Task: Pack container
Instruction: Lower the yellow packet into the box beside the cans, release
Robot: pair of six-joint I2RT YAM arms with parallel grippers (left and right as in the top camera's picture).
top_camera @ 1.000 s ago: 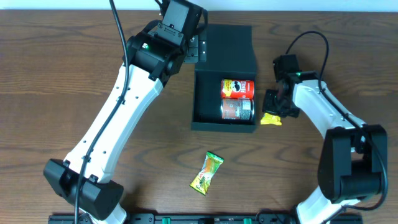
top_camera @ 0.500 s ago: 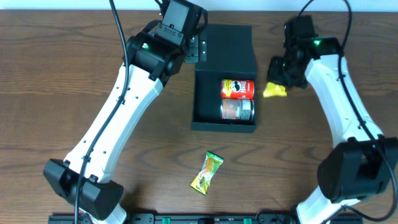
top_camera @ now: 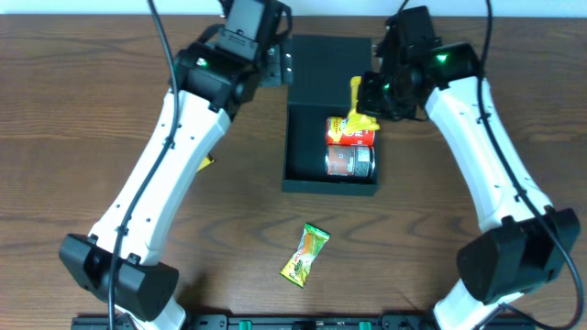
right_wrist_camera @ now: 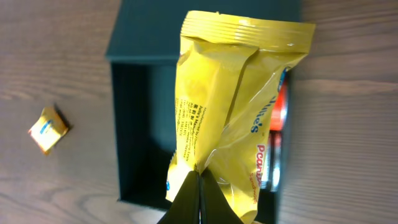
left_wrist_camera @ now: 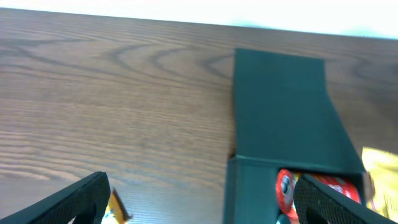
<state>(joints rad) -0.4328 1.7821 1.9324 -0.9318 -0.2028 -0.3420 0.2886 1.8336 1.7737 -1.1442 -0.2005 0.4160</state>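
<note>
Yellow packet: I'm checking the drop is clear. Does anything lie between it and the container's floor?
The lid is open, but the red can lies partly beneath the yellow packet inside the container; the floor beside it is bare.

the far can (top_camera: 347, 134) and near can (top_camera: 351, 162) lie in the right side of the container (top_camera: 303, 147). a peanut packet (top_camera: 359, 112) hangs over the far can. a snack bar (top_camera: 305, 254) lies on the table (top_camera: 440, 257) before the container, a small wrapper (right_wrist_camera: 48, 129) to its left.
</note>
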